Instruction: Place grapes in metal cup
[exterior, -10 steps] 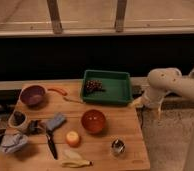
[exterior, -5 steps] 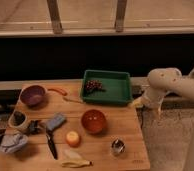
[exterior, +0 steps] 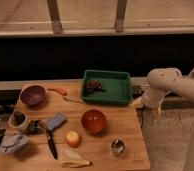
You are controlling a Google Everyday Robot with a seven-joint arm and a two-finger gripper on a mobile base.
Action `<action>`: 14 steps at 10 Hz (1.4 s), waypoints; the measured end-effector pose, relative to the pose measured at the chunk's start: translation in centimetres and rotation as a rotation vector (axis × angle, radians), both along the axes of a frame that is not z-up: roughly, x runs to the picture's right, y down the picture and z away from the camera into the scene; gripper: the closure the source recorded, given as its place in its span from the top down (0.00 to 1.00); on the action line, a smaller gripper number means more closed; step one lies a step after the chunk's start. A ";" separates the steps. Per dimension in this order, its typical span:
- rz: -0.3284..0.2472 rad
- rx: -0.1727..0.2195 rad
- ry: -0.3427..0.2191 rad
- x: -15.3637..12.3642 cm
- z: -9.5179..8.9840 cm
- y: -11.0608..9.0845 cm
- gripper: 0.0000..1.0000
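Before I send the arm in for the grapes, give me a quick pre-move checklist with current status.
1. Grapes located: ok, in the left part of the green tray.
2. Metal cup in view and uncovered: ok, near the table's front edge.
3. Cup clear of neighbours: ok, the orange bowl stands apart from it.
4. Hand above the grapes: not ok, it hangs beyond the table's right edge.
5. Hand empty: ok.
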State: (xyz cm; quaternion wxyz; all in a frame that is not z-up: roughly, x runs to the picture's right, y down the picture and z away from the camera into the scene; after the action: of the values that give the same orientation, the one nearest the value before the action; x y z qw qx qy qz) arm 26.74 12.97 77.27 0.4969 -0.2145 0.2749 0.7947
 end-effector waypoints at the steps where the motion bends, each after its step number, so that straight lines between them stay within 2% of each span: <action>1: 0.000 0.000 0.000 0.0 0.0 0.0 0.80; 6: 0.000 0.001 0.000 0.0 0.0 0.0 0.80; 7: 0.010 0.014 -0.012 0.0 -0.2 -0.1 0.80; 11: 0.004 0.125 -0.076 -0.8 -1.1 -0.6 0.80; 13: 0.030 0.156 -0.079 -0.1 -0.9 -1.5 0.80; 14: 0.030 0.169 -0.080 0.0 -0.4 -2.6 0.80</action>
State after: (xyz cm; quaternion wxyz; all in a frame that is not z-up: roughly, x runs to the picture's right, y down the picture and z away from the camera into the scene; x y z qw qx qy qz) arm 26.77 10.39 76.90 0.5119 -0.2076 0.1837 0.8131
